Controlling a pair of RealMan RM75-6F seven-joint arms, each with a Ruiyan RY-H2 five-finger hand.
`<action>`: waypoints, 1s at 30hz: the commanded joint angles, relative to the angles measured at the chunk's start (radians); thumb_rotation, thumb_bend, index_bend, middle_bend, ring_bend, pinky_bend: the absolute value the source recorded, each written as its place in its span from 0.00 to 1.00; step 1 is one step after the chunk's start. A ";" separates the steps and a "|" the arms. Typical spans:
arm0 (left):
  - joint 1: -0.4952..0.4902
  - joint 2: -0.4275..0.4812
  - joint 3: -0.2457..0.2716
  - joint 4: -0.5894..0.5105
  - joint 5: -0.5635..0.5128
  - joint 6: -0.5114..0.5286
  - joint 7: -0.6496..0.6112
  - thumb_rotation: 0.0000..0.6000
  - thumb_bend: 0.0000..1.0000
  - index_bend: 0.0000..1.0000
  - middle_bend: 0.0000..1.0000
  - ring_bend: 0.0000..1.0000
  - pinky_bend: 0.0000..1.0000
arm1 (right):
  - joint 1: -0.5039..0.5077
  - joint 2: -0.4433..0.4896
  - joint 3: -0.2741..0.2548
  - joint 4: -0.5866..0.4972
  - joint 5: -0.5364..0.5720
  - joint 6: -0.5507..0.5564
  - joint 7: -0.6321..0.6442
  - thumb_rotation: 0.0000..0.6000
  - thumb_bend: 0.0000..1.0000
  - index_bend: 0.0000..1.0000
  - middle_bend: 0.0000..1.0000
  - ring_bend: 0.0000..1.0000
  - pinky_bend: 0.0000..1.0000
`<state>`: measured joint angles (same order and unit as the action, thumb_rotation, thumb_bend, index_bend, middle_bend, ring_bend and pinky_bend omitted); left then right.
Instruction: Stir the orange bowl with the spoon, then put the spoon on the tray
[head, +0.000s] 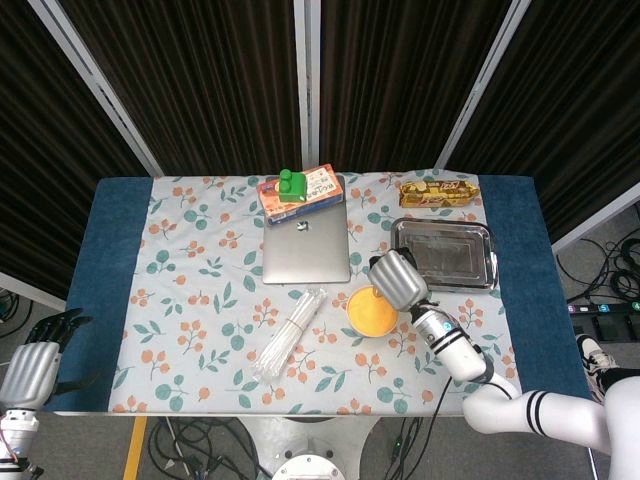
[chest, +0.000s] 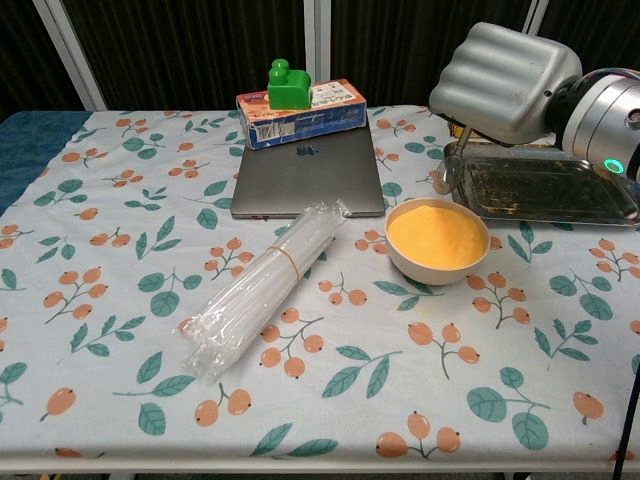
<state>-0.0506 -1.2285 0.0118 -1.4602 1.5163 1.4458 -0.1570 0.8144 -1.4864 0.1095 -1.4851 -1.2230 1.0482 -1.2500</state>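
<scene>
My right hand sits in the upper right of the frame, fingers curled around the spoon — its bowl hangs down just above the left end of the metal tray. Below it, right of centre, the orange bowl stands on the floral desk. A laptop lies upper centre, a box with a green block on the laptop's back edge — a bundle of clear straws slants across the middle.
</scene>
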 joint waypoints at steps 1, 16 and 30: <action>-0.002 0.004 -0.001 -0.007 -0.001 -0.002 0.008 1.00 0.00 0.26 0.22 0.15 0.14 | -0.028 0.006 0.042 -0.005 0.119 -0.035 0.130 1.00 0.47 1.00 1.00 1.00 1.00; -0.013 0.020 0.000 -0.056 0.000 -0.014 0.048 1.00 0.00 0.26 0.22 0.15 0.14 | -0.041 -0.019 0.125 0.202 0.343 -0.139 0.478 1.00 0.47 1.00 1.00 1.00 1.00; -0.013 0.024 0.003 -0.071 -0.009 -0.019 0.062 1.00 0.00 0.26 0.22 0.15 0.14 | -0.010 -0.217 0.131 0.635 0.437 -0.309 0.661 1.00 0.38 0.87 1.00 1.00 1.00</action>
<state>-0.0638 -1.2047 0.0146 -1.5314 1.5076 1.4268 -0.0948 0.7957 -1.6572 0.2388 -0.9126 -0.8064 0.7806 -0.6257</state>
